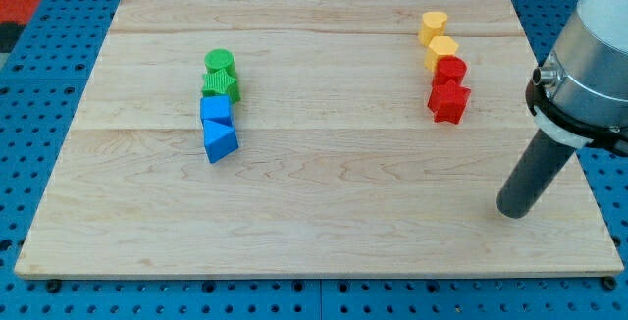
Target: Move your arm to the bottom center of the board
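My tip [512, 208] rests on the wooden board [314, 212] near its right edge, toward the view's bottom right. It is well below and right of the red star block [448, 101] and touches no block. Above the star lie a red cylinder [451, 70], a yellow block [442, 50] and a yellow heart-like block [433, 26], in a short column at the view's upper right. At the left of centre a green cylinder [219, 63], a green star block [222, 85], a blue block [216, 111] and a blue triangular block [220, 141] form another column.
The board lies on a blue pegboard table [29, 114]. The arm's grey body [594, 65] hangs over the board's right edge.
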Robot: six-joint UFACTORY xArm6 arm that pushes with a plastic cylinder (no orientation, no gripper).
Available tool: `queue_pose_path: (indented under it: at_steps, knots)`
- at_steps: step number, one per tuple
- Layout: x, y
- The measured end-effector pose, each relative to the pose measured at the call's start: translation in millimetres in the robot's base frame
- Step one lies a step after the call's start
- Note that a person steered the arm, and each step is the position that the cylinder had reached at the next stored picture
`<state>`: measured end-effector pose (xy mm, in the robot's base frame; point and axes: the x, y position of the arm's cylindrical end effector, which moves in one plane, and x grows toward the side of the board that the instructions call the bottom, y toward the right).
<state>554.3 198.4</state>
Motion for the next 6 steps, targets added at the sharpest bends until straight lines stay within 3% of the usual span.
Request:
queue_pose_path:
  at_steps: [4,6]
  knots:
    - [6.8,-6.8]
    - [3.0,-109.2]
